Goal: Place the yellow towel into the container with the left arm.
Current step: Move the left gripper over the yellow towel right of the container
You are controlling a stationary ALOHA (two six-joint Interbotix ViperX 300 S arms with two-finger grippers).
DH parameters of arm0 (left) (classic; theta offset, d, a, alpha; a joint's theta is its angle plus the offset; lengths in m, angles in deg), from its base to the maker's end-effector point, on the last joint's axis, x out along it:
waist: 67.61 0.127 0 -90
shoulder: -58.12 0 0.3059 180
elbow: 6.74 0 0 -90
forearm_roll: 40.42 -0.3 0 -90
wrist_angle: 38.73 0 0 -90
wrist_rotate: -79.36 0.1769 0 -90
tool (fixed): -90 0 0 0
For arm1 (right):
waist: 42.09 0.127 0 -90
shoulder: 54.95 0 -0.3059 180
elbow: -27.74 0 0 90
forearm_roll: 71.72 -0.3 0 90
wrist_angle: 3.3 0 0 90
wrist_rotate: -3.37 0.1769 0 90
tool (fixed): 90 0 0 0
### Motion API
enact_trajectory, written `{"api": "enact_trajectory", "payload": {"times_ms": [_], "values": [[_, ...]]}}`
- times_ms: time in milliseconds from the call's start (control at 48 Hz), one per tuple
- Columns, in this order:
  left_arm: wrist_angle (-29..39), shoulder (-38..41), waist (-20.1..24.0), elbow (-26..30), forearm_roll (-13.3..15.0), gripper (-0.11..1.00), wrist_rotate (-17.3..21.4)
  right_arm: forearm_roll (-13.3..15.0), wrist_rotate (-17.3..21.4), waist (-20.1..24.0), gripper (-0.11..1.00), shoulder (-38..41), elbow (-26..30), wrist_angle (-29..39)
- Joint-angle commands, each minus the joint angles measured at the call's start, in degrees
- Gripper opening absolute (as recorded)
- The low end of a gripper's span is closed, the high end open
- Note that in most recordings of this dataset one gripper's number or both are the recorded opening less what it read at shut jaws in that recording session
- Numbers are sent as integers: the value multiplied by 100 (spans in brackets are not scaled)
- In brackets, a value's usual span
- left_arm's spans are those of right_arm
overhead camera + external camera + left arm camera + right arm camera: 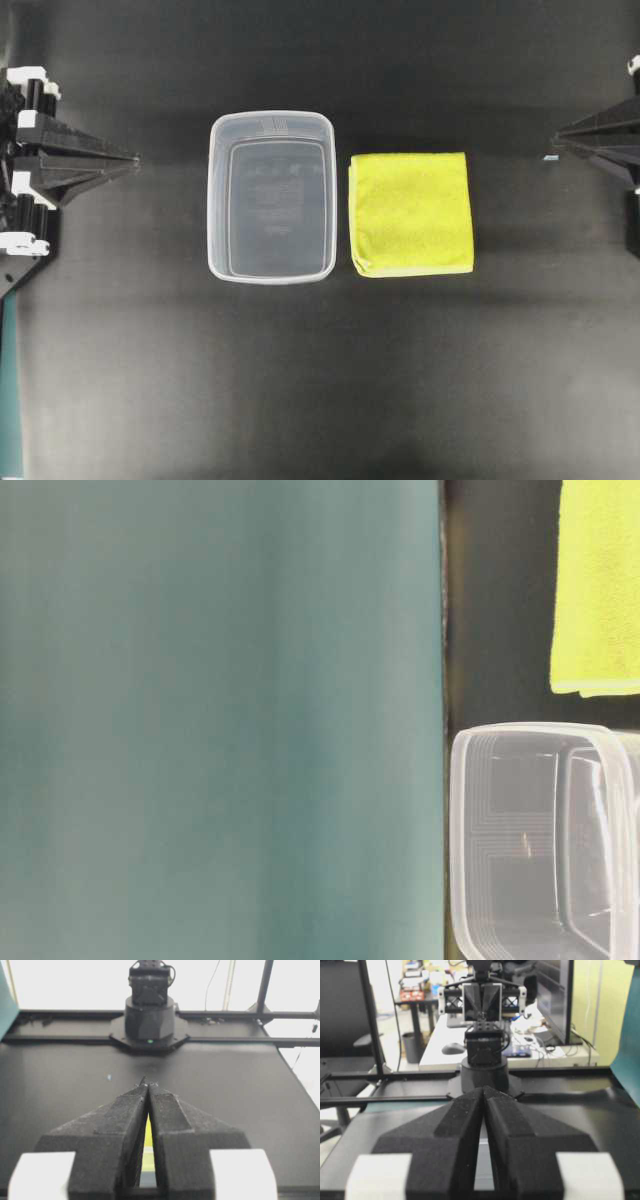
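The yellow towel (411, 213) lies folded flat on the black table, just right of the container (271, 196), a clear rectangular tub with nothing in it. Both also show in the table-level view: the towel (598, 585) at top right, the container (545, 840) at bottom right. My left gripper (132, 158) rests at the far left edge, shut with nothing in it, tips pointing at the tub. In the left wrist view its fingertips (148, 1083) meet, and a sliver of the yellow towel (147, 1135) shows through the gap behind them. My right gripper (556, 139) sits shut at the far right, tips (483, 1089) together.
A teal panel (220, 720) fills most of the table-level view. The black table (320, 380) spreads wide in front of and behind the tub and towel. The right arm's base (149, 1015) stands across the table in the left wrist view, the left arm's base (483, 1060) in the right one.
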Motion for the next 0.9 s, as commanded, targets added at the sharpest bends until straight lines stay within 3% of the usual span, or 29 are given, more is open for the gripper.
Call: {"api": "enact_trajectory", "payload": {"times_ms": [0, 62, 187, 396, 646, 729, 875], "values": [[237, 255, 44, 378, -220, 6, -149, -26, 44, 18, 1, 44, 88, -44], [615, 501, 44, 677, -229, 1, -246, -88, 79, 9, 4, 9, 70, 35], [1248, 1072, 44, 1292, -229, 0, -352, -105, 229, 9, 0, -123, 79, 334], [2417, 2364, 70, 2610, -229, 0, -202, -105, 325, -132, 0, -439, 70, 1090], [3410, 3885, 114, 4148, -237, 0, -70, -105, 325, -246, 3, -800, 18, 1345], [3674, 4263, 114, 4579, -229, 1, -79, -114, 360, -272, 16, -923, -26, 1415], [4122, 4869, 132, 5159, -237, 7, -53, -123, 598, -272, 59, -1011, -88, 1477]]}}
